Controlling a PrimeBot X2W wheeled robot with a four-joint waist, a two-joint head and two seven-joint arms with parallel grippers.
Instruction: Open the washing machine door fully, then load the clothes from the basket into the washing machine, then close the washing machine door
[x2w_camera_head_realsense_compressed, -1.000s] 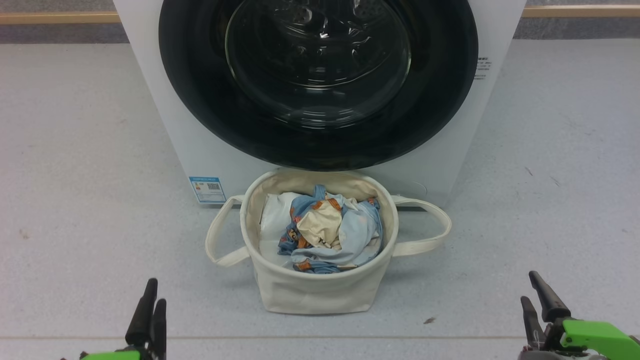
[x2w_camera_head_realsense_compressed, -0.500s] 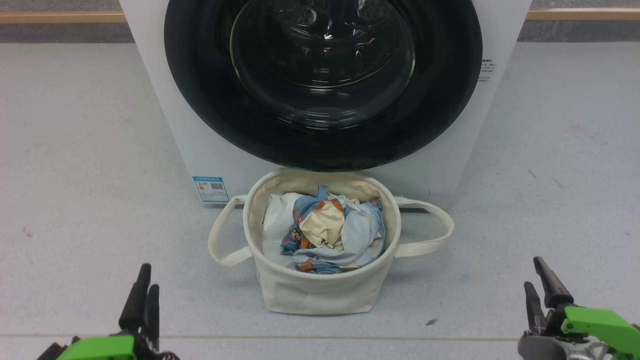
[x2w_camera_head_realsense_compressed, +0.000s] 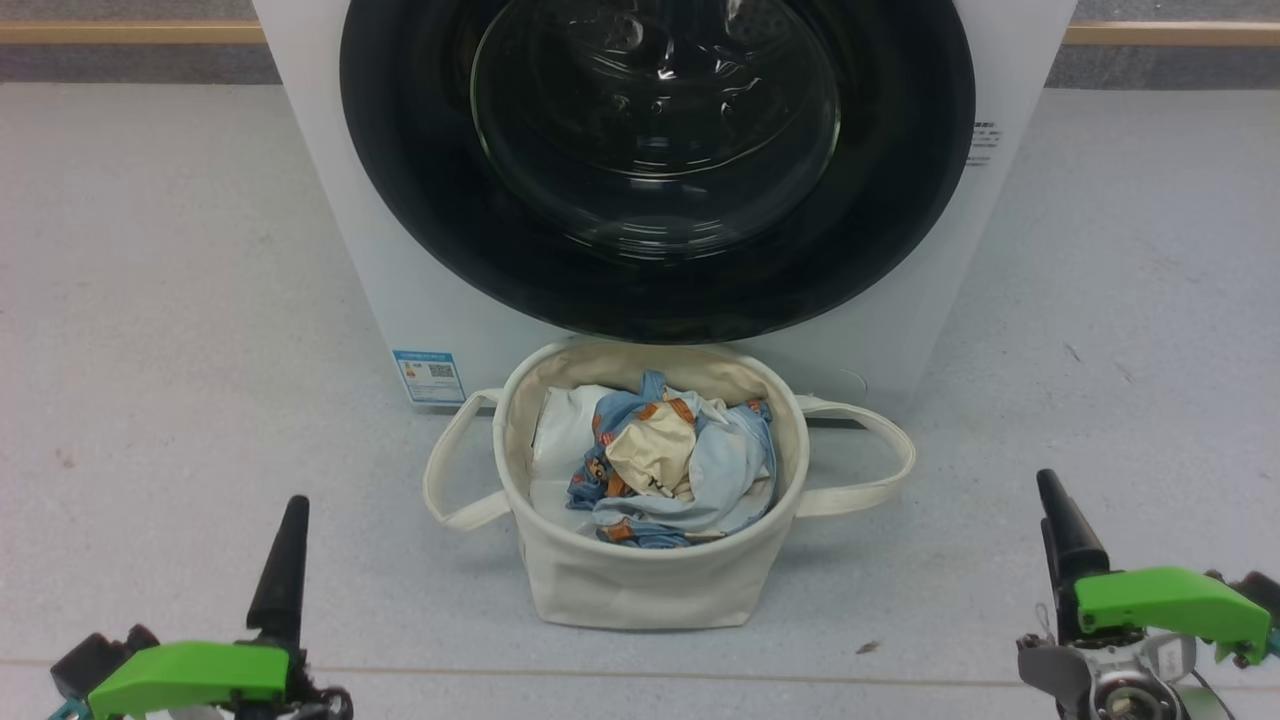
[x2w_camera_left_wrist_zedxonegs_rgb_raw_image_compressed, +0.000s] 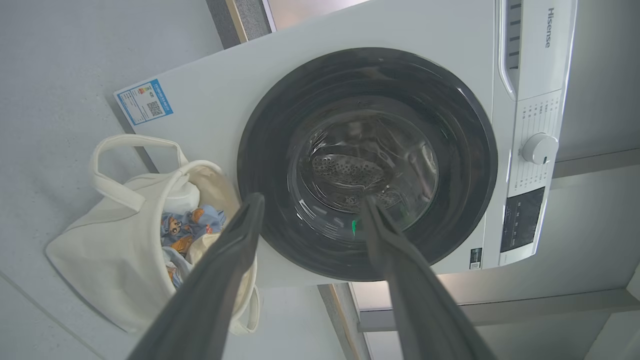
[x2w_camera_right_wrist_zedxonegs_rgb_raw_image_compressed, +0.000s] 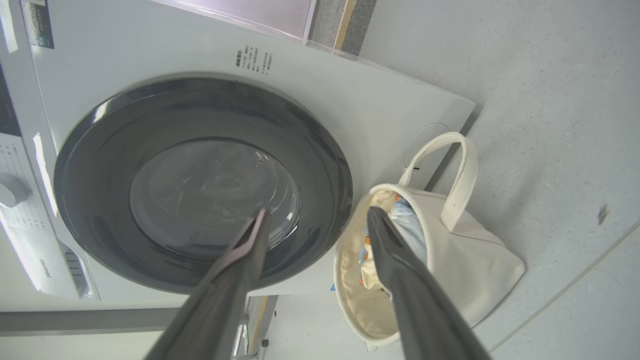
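The white washing machine (x2w_camera_head_realsense_compressed: 330, 200) stands straight ahead with its door (x2w_camera_head_realsense_compressed: 420, 200) shut, black rim flat against the front and the steel drum dim behind the glass. The cream basket (x2w_camera_head_realsense_compressed: 640, 590) sits on the floor against the washer's foot, below the door. Light blue and cream clothes (x2w_camera_head_realsense_compressed: 720, 470) lie bunched inside it. My left gripper (x2w_camera_head_realsense_compressed: 296, 505) is low at the left, my right gripper (x2w_camera_head_realsense_compressed: 1050, 485) low at the right, both well short of the basket. In the wrist views the left gripper (x2w_camera_left_wrist_zedxonegs_rgb_raw_image_compressed: 312, 199) and right gripper (x2w_camera_right_wrist_zedxonegs_rgb_raw_image_compressed: 316, 211) stand open and empty.
White padding (x2w_camera_head_realsense_compressed: 560, 430) lies in the basket's left side. A blue label (x2w_camera_head_realsense_compressed: 430, 376) marks the washer's lower left corner. The control knob (x2w_camera_left_wrist_zedxonegs_rgb_raw_image_compressed: 537, 148) sits on the top panel. Grey floor spreads on both sides; a wooden strip (x2w_camera_head_realsense_compressed: 120, 34) runs along the back wall.
Both grippers have risen further into the head view, their green casings showing more. The picture has shifted slightly right, so the camera moved. Door and basket are as before.
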